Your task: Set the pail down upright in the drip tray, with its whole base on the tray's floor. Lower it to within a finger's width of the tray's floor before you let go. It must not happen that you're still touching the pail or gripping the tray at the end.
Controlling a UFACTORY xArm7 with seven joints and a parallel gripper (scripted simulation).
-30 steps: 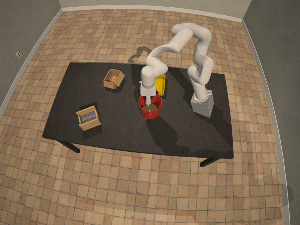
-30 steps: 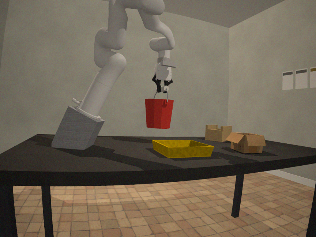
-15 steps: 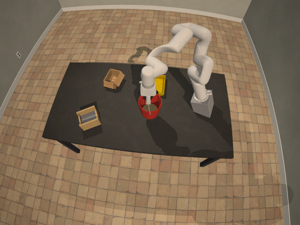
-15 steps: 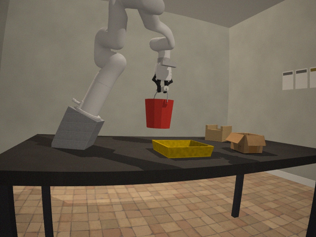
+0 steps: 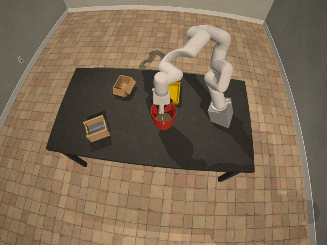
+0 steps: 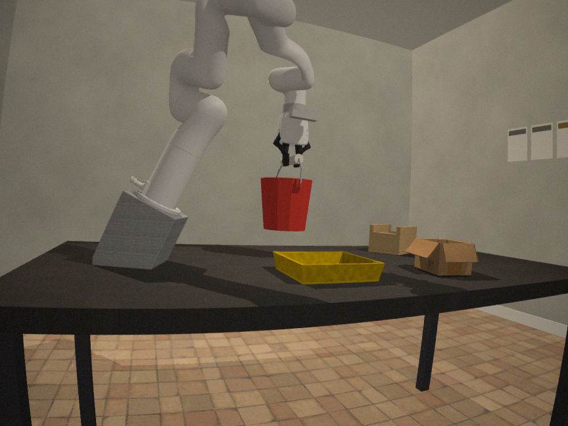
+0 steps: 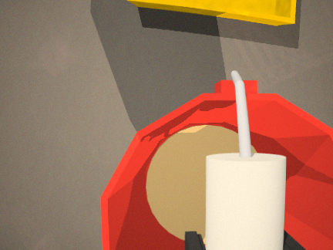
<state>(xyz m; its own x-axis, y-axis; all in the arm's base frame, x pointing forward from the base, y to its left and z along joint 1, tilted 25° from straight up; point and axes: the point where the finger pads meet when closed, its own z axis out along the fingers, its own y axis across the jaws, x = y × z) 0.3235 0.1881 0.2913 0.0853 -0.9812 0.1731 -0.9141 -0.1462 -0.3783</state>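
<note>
Red plastic pail [image 6: 285,203] hangs upright in the air by its thin handle, which the tool [image 6: 290,159] grips. It hangs above the black surface [image 6: 219,284], beside the shallow yellow drip tray [image 6: 328,267].

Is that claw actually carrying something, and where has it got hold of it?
Yes: the gripper holds the red pail by its handle's cream grip.

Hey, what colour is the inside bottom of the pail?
Tan, against the red walls of the pail; the wrist view shows it best.
</note>
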